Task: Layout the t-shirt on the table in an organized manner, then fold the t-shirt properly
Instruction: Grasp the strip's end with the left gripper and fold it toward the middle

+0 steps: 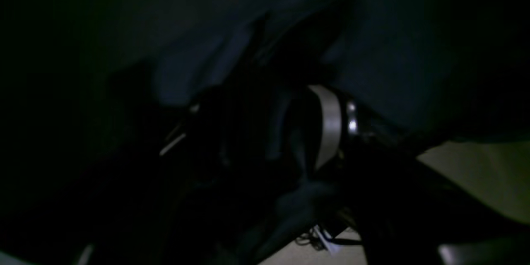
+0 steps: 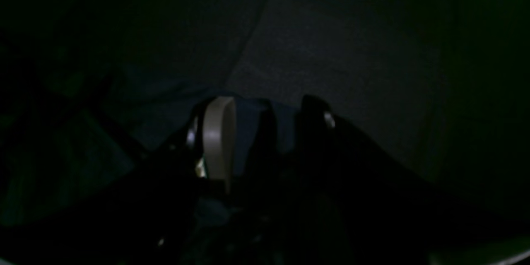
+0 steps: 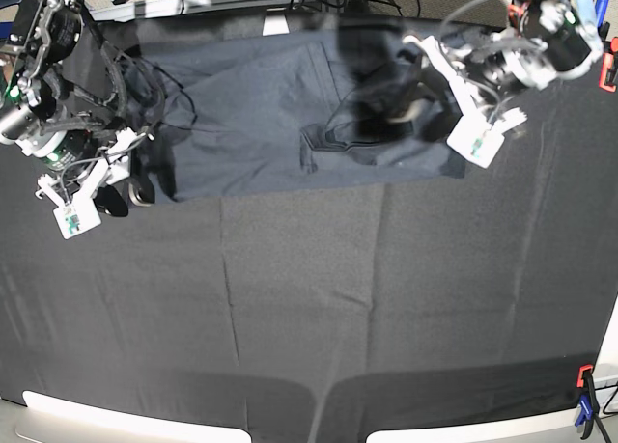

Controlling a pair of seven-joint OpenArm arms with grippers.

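The dark t-shirt [image 3: 290,115] lies spread along the far side of the black-clothed tabletop [image 3: 319,308], its collar [image 3: 338,139] toward the middle. The left claw [image 3: 425,110] sits released over the shirt's edge. The right claw [image 3: 130,187] at the opposite edge is parted, gripping nothing visible.

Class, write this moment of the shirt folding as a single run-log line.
t-shirt: spread at table far edge, collar area rumpled | left gripper: open over collar side | right gripper: open at opposite end | fold: not done
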